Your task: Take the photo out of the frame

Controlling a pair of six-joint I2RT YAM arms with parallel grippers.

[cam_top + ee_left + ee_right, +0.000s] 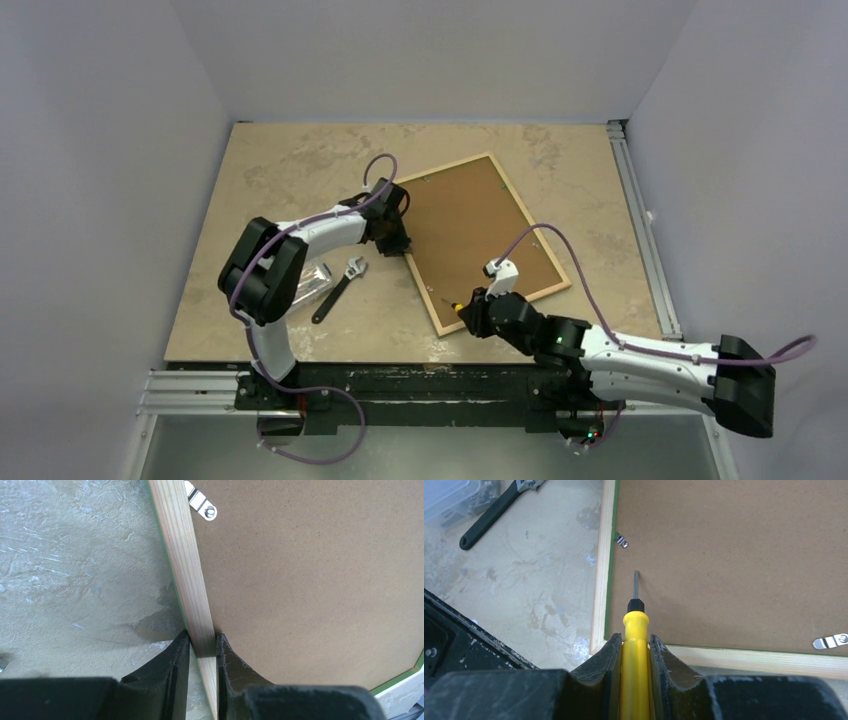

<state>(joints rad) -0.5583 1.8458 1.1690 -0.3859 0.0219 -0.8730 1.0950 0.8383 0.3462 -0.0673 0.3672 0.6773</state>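
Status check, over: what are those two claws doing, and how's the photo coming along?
Left gripper clamped on frame edge. Right gripper holding yellow screwdriver, tip over backing board. Photo hidden; metal clips overlap board.

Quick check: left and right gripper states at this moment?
Left gripper: shut on the frame, fingers on its pale wood rail.
Right gripper: shut on the yellow screwdriver.

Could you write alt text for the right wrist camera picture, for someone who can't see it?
The right claw grips a yellow-handled screwdriver, its tip over the brown backing board of a face-down picture frame, near a corner. A small metal clip sits at the board's edge; a black wrench lies on the table beside the frame.
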